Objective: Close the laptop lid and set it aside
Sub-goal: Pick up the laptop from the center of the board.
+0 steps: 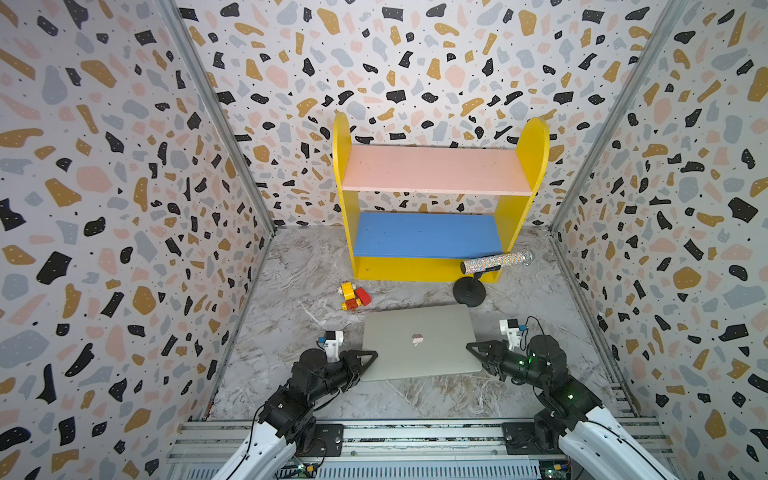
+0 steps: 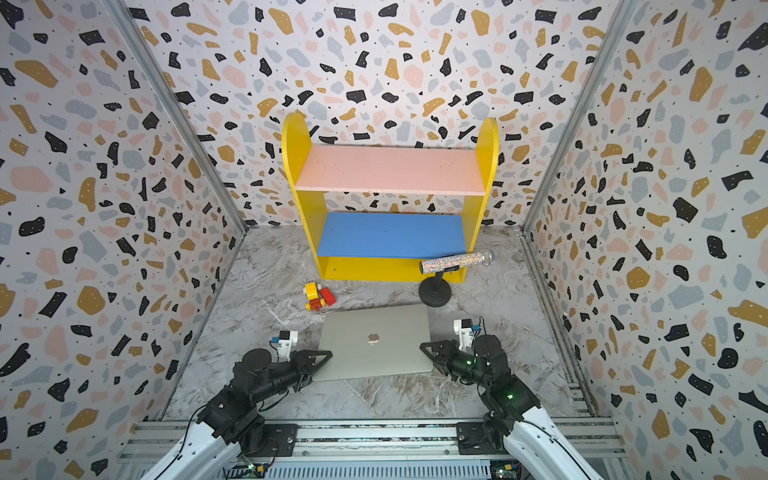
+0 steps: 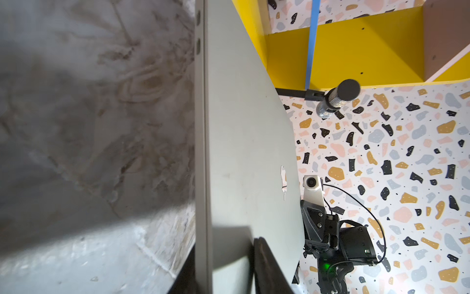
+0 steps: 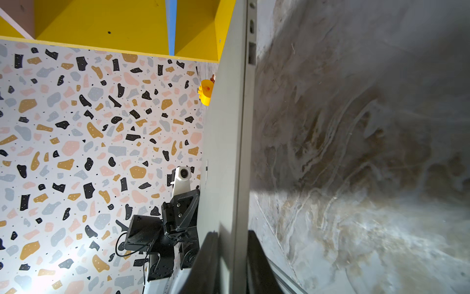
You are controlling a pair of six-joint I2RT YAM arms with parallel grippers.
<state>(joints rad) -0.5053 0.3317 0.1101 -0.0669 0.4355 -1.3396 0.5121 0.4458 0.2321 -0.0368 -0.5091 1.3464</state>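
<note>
Both top views are bright, even and sharp, with walls (image 1: 104,208) bowing toward the edges. Wrist views are softer: the bench (image 3: 89,152) lies dim and blurred, a shadow crosses the laptop (image 3: 230,236), glare whitens a wall (image 4: 43,281).

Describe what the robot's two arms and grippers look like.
The left arm and right arm have white lower shells and black joints; green lights dot the right one. The left gripper and right gripper are black with triangular fingers, white camera mounts and thin black cables.
</note>
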